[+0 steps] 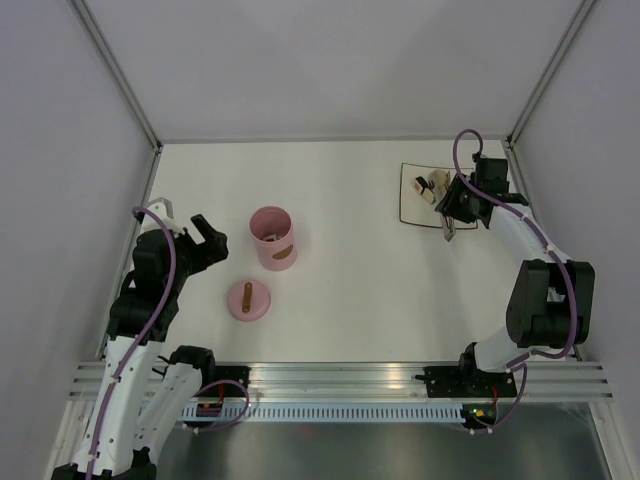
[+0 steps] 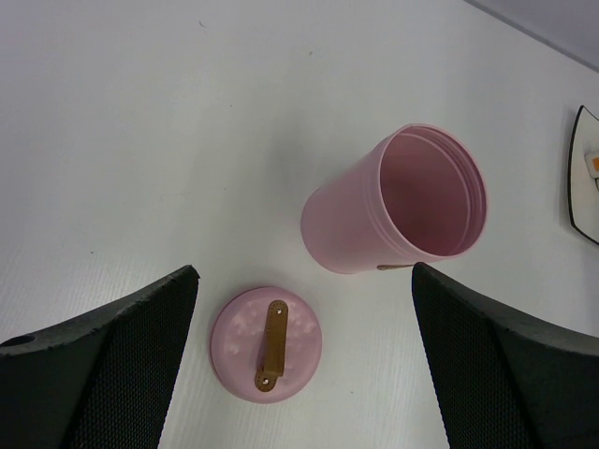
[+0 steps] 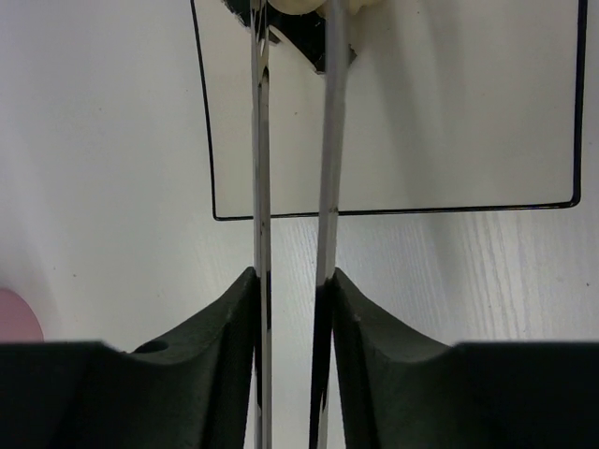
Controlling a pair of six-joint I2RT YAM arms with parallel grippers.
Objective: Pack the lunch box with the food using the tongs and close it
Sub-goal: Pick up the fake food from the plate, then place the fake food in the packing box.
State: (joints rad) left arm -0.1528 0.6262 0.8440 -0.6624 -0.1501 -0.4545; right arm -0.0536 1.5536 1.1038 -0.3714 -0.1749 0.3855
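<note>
The pink lunch box (image 1: pixel 272 238) stands upright and open on the left of the table, a small item lying inside (image 2: pixel 426 192). Its lid (image 1: pixel 248 299) lies flat just in front of it, brown handle up (image 2: pixel 269 344). My left gripper (image 1: pixel 205 238) hovers wide open above the lid and pot (image 2: pixel 304 273), holding nothing. My right gripper (image 1: pixel 455 213) is closing on the tongs (image 3: pixel 260 140), one finger pressing on each arm (image 3: pixel 292 276). The tongs reach over the plate (image 3: pixel 449 112) to the food (image 3: pixel 299 7), with a beige piece between their tips at the frame's top edge.
The square white, dark-edged plate (image 1: pixel 410 205) sits at the back right with the food pieces (image 1: pixel 432 187) in its far part. Grey walls close in the table on three sides. A metal rail (image 1: pixel 330 380) runs along the near edge by the arm bases.
</note>
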